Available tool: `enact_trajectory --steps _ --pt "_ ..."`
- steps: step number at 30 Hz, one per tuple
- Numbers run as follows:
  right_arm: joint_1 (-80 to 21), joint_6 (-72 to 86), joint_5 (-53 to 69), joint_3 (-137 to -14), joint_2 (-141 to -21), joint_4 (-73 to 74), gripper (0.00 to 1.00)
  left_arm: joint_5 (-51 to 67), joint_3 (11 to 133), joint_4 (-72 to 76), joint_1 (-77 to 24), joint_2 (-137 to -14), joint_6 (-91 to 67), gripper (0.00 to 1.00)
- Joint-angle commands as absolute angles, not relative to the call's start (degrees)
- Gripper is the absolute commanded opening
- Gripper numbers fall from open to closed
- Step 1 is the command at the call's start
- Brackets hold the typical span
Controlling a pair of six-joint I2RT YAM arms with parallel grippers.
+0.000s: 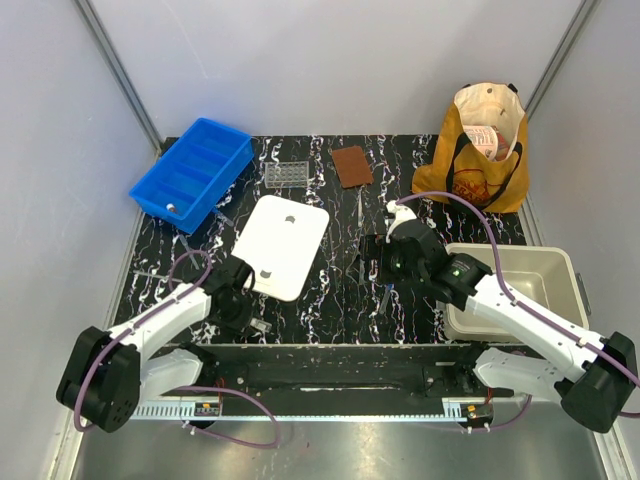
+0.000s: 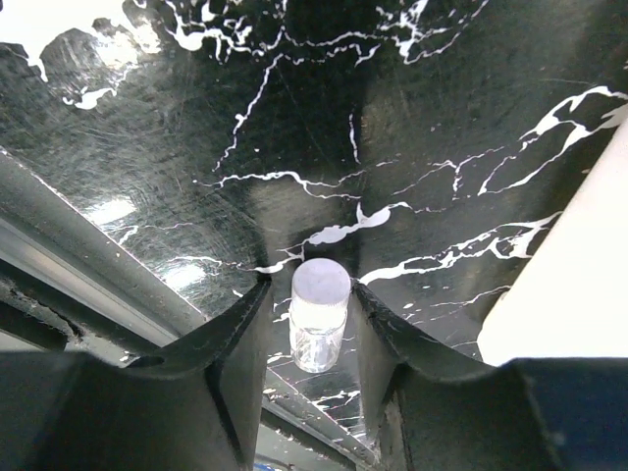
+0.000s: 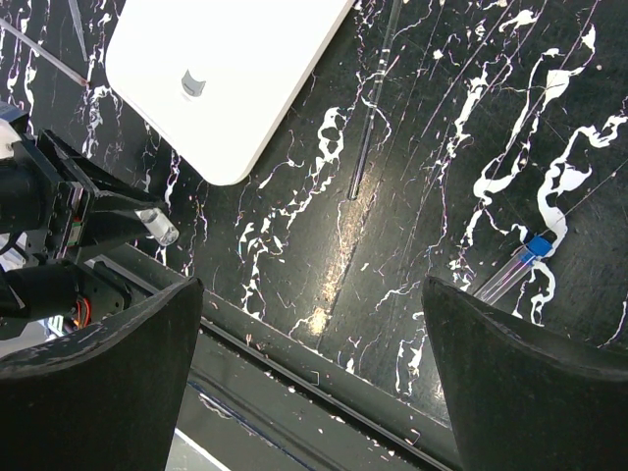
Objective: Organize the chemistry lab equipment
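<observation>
White-capped vial (image 2: 320, 312) sits near the table's near-left edge between the left gripper's (image 2: 311, 294) jaws, slim gaps showing, not clamped. Right gripper (image 3: 312, 289) spread wide, empty. Blue-capped tube (image 3: 520, 260) lies loose at right. Judged early; most sorting remains

rack (image 1: 285, 175) 1 | blue-capped tube (image 3: 515, 267) 1 | blue bin (image 1: 225, 131) 1 | beige bin (image 1: 510, 250) 1 | bag (image 1: 470, 165) 1

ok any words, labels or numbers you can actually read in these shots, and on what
No text is legible in any view.
Tan tote bag: dark print on its front, too blurred to read.
Packet inside the tote: red print, too small to read.
</observation>
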State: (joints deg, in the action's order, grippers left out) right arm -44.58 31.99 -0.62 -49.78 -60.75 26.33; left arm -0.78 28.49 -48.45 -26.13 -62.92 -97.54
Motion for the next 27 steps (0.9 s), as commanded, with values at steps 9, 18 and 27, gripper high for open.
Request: enact_trajectory --steps 9,18,27 --pt "-44.82 31.99 -2.20 -49.83 -59.33 24.52 0.97 -6.05 31.37 -52.02 -26.63 -57.93 -98.88 0.17" --pt "-44.91 31.73 -2.46 -50.01 -59.15 24.78 0.97 -20.36 40.33 -52.48 -26.54 -47.82 -90.72 0.13" --pt "-44.91 30.50 -3.60 -51.42 -55.73 27.51 0.98 -25.77 50.18 -32.80 -11.45 -44.11 -56.45 0.28"
